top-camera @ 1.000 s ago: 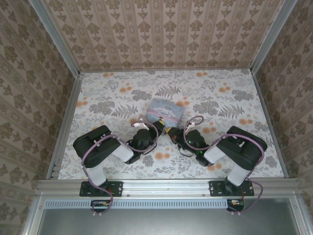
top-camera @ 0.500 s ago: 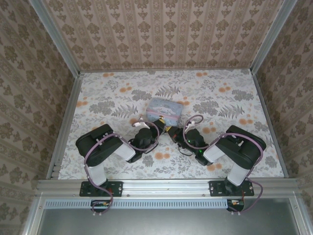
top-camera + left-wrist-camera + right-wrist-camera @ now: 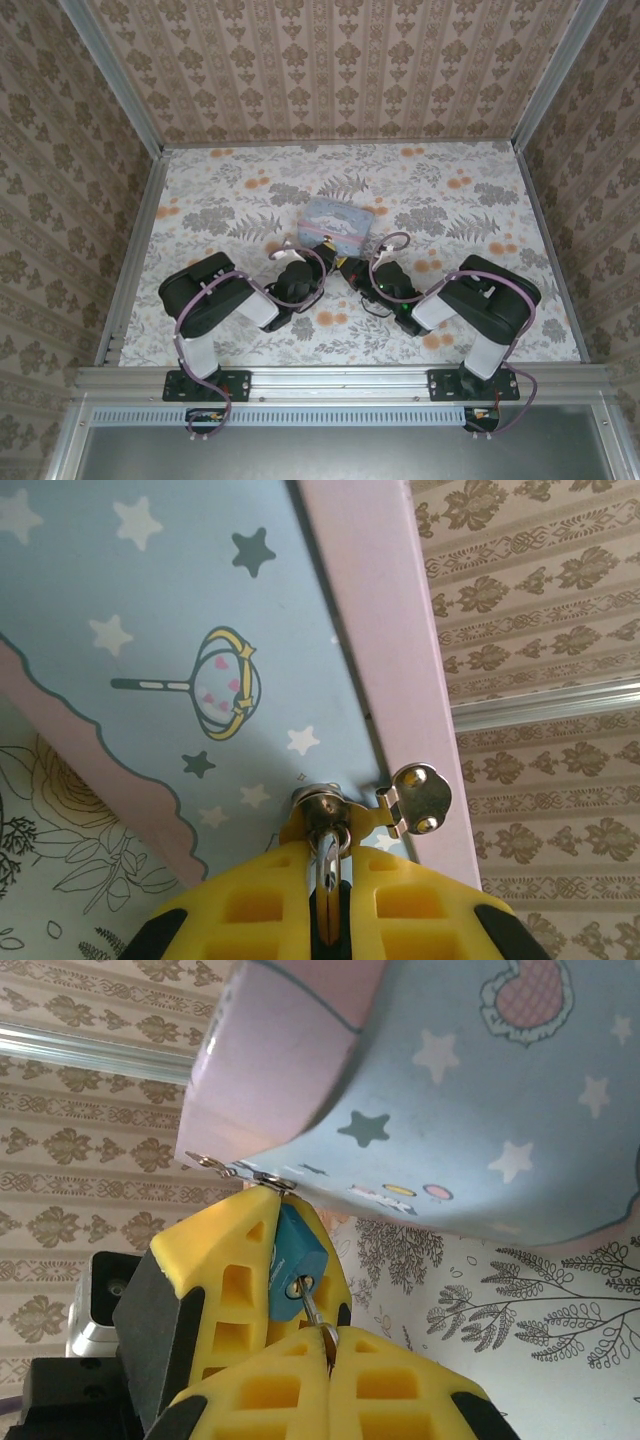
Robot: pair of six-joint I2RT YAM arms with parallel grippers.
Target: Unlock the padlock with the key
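Inspecting the right wrist view: left fingers (image 3: 200,1260) clenched on the blue padlock (image 3: 290,1255) at the hasp of the tin (image 3: 480,1110); right fingers (image 3: 350,1358) clenched on the key (image 3: 313,1312). Key shaft runs toward 11 o'clock, tip at the keyhole. Judgement: next comes rotation about that axis.

Left pincer (image 3: 322,262), right pincer (image 3: 351,268) close together (tin's (image 3: 337,222) near side).
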